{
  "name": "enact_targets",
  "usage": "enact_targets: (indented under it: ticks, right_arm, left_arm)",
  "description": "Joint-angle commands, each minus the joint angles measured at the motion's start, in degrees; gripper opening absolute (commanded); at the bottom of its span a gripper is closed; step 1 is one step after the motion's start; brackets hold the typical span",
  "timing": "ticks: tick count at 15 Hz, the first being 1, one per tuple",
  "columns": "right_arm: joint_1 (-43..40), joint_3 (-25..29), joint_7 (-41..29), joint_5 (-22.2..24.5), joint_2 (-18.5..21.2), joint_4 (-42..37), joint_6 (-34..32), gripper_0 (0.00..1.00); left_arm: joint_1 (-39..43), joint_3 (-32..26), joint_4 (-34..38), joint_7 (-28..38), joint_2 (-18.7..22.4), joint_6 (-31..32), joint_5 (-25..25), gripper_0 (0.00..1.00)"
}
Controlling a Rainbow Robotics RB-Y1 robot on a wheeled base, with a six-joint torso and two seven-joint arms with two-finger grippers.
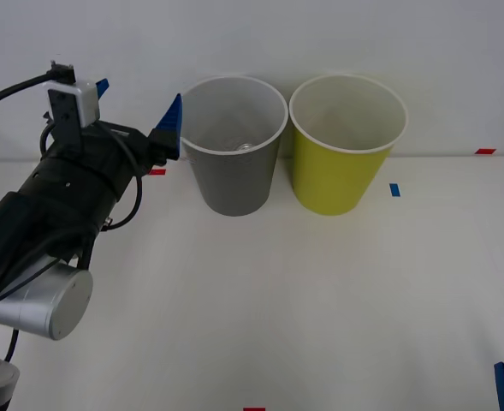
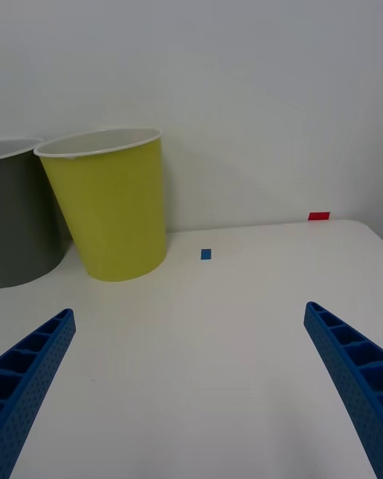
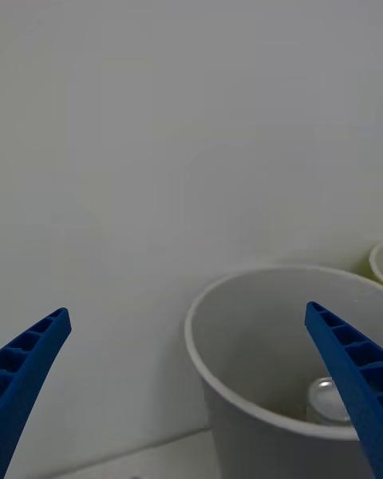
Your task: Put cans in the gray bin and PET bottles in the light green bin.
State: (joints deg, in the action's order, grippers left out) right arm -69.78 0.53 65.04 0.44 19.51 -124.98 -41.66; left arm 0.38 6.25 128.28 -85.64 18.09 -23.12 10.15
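Beside the gray bin (image 1: pixel 233 154), my left gripper (image 1: pixel 136 111) hangs spread and empty; can (image 3: pixel 329 400) sits inside (drop looks done). Right gripper (image 2: pixel 191 383) parked, spread wide.

can (image 3: pixel 325 399) inside gray bin (image 1: pixel 234 180) | light green bin (image 1: pixel 341 175) upright beside

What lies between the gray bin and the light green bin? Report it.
Nothing: in the front view the gray bin and light green bin stand side by side, only a narrow bare gap between.
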Motion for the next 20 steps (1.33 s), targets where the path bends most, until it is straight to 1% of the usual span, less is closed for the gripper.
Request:
enact_targets:
  ticks: [1, 5, 8, 13, 17, 18, 19, 20]
  right_arm:
    - [0.00, 0.00, 0.00, 0.00, 0.00, 0.00, 0.00, 1.00]
    - [0.00, 0.00, 0.00, 0.00, 0.00, 0.00, 0.00, 1.00]
    - [0.00, 0.00, 0.00, 0.00, 0.00, 0.00, 0.00, 1.00]
    - [0.00, 0.00, 0.00, 0.00, 0.00, 0.00, 0.00, 1.00]
    - [0.00, 0.00, 0.00, 0.00, 0.00, 0.00, 0.00, 1.00]
    - [0.00, 0.00, 0.00, 0.00, 0.00, 0.00, 0.00, 1.00]
    - [0.00, 0.00, 0.00, 0.00, 0.00, 0.00, 0.00, 1.00]
    - [0.00, 0.00, 0.00, 0.00, 0.00, 0.00, 0.00, 1.00]
  left_arm:
    - [9.64, -0.62, 4.79, 0.12, 1.95, 1.85, -0.04, 1.00]
    - [19.04, -0.88, 4.79, -0.14, 3.00, 11.52, -0.13, 1.00]
    - [26.34, -1.76, 4.79, -0.23, 2.92, 18.82, -0.75, 1.00]
    - [38.73, -1.06, 4.70, -0.58, 2.56, 30.51, -1.19, 1.00]
    - [44.71, -0.36, 4.17, -0.84, 2.65, 38.68, -2.33, 1.00]
    - [45.23, 0.08, 2.59, -1.02, 3.09, 42.20, -2.86, 1.00]
    - [45.23, 0.52, -0.31, -1.11, 3.27, 47.38, -3.38, 1.00]
    - [45.32, 0.70, -2.33, -1.20, 3.44, 50.55, -3.74, 1.00]
